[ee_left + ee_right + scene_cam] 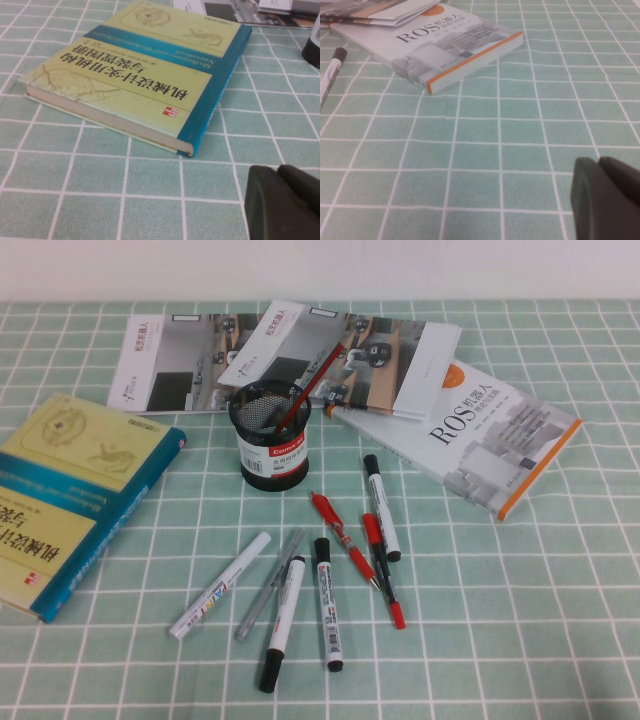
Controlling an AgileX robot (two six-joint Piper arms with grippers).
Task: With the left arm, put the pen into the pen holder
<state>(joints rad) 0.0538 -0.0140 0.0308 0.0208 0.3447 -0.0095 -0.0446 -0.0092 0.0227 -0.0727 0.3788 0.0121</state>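
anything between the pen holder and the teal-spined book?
Nothing: in the high view only bare checked tablecloth separates the pen holder, pen inside, from the teal-spined book.

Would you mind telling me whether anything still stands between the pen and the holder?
Nothing visible does: the pen already leans inside the holder. The left gripper, shut, and the right gripper sit low over bare cloth, away from both.
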